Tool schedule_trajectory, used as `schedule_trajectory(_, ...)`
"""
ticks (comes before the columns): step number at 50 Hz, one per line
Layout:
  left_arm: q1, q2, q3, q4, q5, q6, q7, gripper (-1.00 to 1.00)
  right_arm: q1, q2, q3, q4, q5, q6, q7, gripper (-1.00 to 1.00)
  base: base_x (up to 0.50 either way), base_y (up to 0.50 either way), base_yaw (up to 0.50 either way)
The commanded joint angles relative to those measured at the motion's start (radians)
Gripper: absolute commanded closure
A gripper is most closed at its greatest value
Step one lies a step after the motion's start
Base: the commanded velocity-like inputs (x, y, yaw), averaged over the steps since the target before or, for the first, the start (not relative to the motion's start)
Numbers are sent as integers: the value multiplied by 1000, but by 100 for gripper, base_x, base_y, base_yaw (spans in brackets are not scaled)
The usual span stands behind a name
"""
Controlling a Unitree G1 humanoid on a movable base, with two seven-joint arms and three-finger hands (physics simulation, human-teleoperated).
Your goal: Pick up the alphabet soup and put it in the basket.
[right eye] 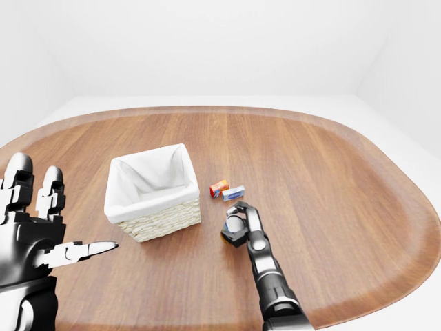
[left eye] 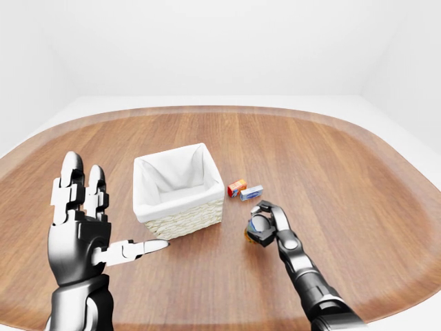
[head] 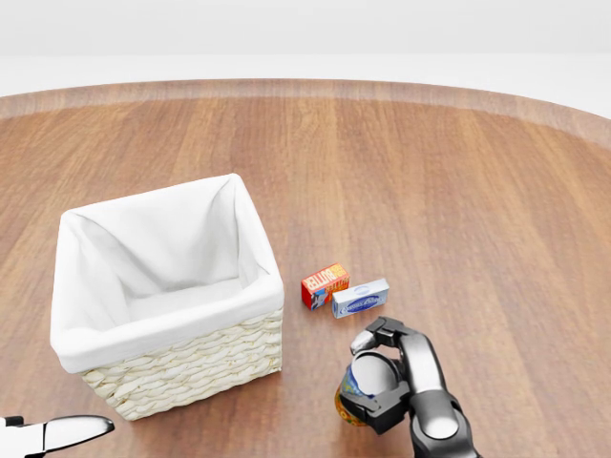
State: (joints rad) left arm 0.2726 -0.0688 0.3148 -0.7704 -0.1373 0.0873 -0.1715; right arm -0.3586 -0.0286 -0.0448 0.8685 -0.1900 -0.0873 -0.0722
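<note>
The alphabet soup can (head: 359,387) shows a grey top, a blue label and an orange lower rim. It is tilted, near the bottom middle of the head view. My right hand (head: 382,374) is shut on it, fingers curled over the top and side. The white-lined wicker basket (head: 194,365) stands to the can's left, a short gap away, and I see nothing inside it. My left hand (left eye: 114,207) is held up open at the lower left of the left-eye view, well away from the basket, with nothing in it.
A small red-orange box (head: 325,285) and a blue-and-white box (head: 360,298) lie side by side just above the can and right of the basket. All rest on a wide rounded wooden table (left eye: 358,179) with white floor beyond its edge.
</note>
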Motion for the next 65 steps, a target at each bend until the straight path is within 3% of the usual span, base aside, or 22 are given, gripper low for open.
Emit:
schedule_trajectory(1, 2, 1, -2, 5, 0, 0, 0, -100, 64, 5, 21, -252, 136, 0, 33, 100, 0, 0, 0)
schedule_trajectory(23, 2, 0, -1, -5, -1, 0, -1, -100, 129, 27, 45, -507, 133, 0, 35, 100, 0, 0, 0)
schedule_trajectory(41, 9, -4, 1, -11, -3, 0, -7, -100, 114, 35, 52, -554, 130, 10, 31, 100, 0, 0, 0)
schedule_trajectory(42, 7, -4, 0, -4, -2, 0, -8, -100, 103, 40, 58, -617, 128, 72, 28, 100, 0, 0, 0)
schedule_trajectory(43, 8, -4, -1, -4, -1, 0, -8, -100, 104, 42, 62, -639, 134, 96, 38, 100, 0, 0, 0)
schedule_trajectory(46, 8, -4, -1, -4, -1, 0, -8, -100, 105, 42, 62, -641, 134, 99, 39, 100, 0, 0, 0)
schedule_trajectory(47, 4, -2, -1, 1, -1, 0, -8, -100, 89, 46, 65, -668, 129, 128, 28, 100, 0, 0, 0)
schedule_trajectory(51, 7, -3, -4, -1, 1, 0, -6, -100, 60, 52, 67, -685, 131, 166, 20, 100, 0, 0, 0)
schedule_trajectory(65, -3, 1, -2, 11, -1, 0, -5, -100, -2, 80, 98, -788, 111, 175, -2, 100, 0, 0, 0)
